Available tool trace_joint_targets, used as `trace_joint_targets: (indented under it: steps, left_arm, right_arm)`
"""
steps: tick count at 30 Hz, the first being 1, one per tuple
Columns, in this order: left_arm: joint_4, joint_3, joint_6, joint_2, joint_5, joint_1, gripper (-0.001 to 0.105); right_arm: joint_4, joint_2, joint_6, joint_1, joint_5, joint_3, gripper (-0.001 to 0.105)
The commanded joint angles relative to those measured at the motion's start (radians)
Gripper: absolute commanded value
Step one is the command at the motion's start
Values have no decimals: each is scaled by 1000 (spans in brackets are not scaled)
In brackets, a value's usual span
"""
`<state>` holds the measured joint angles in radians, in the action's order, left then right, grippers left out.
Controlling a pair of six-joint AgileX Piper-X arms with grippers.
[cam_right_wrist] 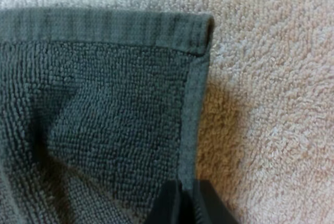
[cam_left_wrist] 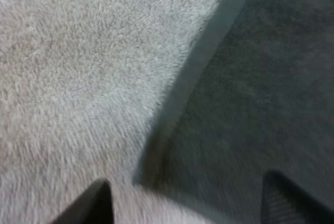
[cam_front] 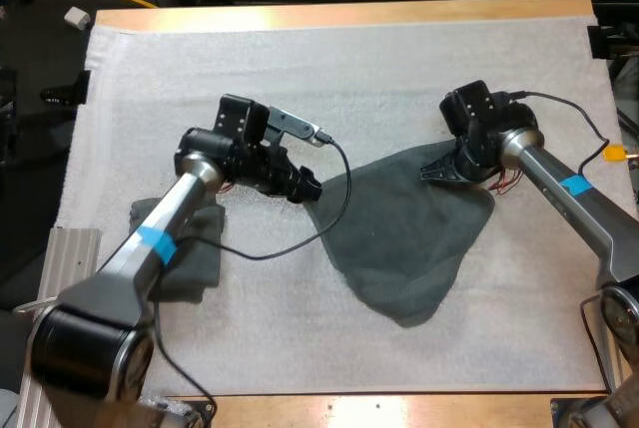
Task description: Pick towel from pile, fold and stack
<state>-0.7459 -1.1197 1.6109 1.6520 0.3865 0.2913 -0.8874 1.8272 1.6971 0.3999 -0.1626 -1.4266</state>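
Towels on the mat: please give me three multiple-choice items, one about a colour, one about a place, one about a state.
1. The spread towel is: A) red B) dark grey-green C) white
2. The folded towel lies: A) under the left arm B) on the spread towel C) at the far right
3. The right gripper is: A) open B) shut on nothing C) shut on the spread towel

Answers: 1 B, as both wrist views show. 2 A, the arm crosses over it. 3 C, its fingers pinch the hem near a corner.

left towel: partly under arm, maybe folded | spread towel: partly under grippers
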Motion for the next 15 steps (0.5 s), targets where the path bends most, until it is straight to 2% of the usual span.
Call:
trace_joint_targets:
  steps: [1,7,15]
  left_arm:
    - [9,-41,5,63,-15,1,59]
    - [2,-98,1,162,-30,5,59]
    - [-60,-113,12,188,-15,9,58]
  right_arm:
    - [-13,-13,10,-4,10,-4,0]
    - [-13,-14,10,-5,11,-4,0]
    - [-21,-8,-6,-7,9,1,0]
